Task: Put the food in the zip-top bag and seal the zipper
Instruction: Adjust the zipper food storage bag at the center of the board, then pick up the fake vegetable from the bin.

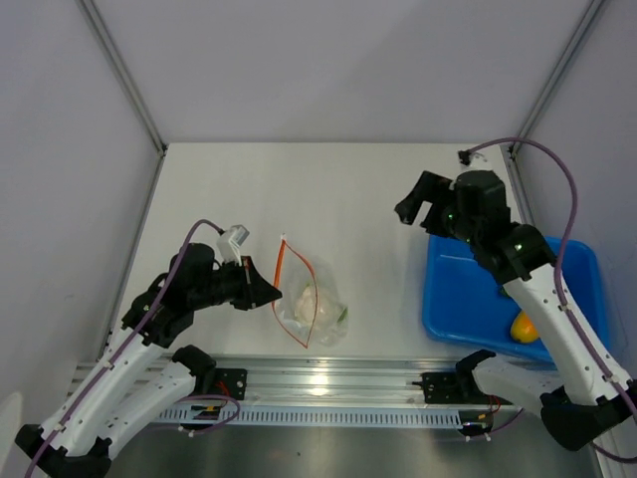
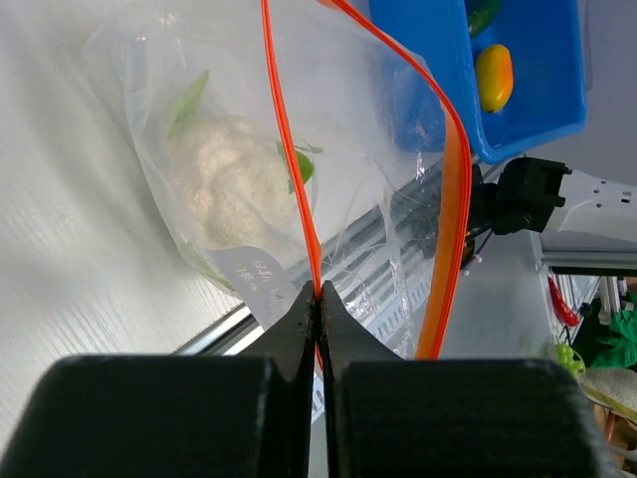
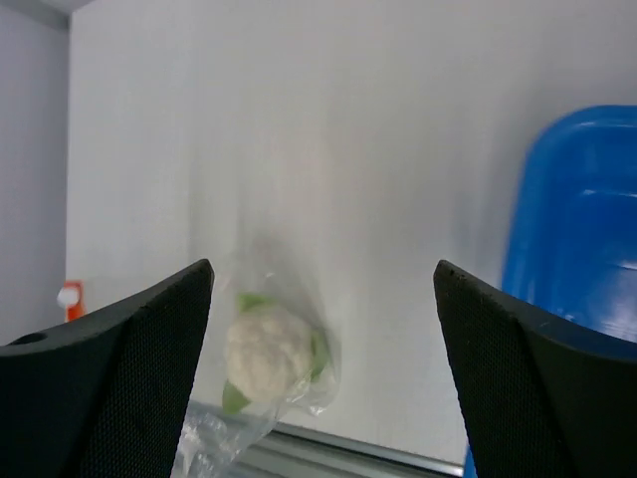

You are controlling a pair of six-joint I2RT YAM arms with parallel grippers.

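Item, as we log it: yellow-orange fruit (image 1: 525,327) in the blue tray (image 1: 577,269), lying base-ward of our nearer right gripper (image 1: 423,214), fingers apart and empty; left gripper (image 2: 318,299) pinched on the zipper (image 2: 289,169) of the zip-top bag (image 1: 323,309), leafy lump (image 1: 305,301) inside

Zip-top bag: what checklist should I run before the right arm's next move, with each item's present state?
1. Left gripper pinching the zipper: ok, shut on one strip.
2. Zip-top bag mouth open: ok, the two strips stand apart.
3. Leafy lump inside the bag: ok.
4. Right gripper free: ok, open with nothing between its fingers.
5. Yellow-orange fruit available: ok, lying uncovered in the blue tray.
6. Cucumber position: cannot tell, only a green end shows in the tray.
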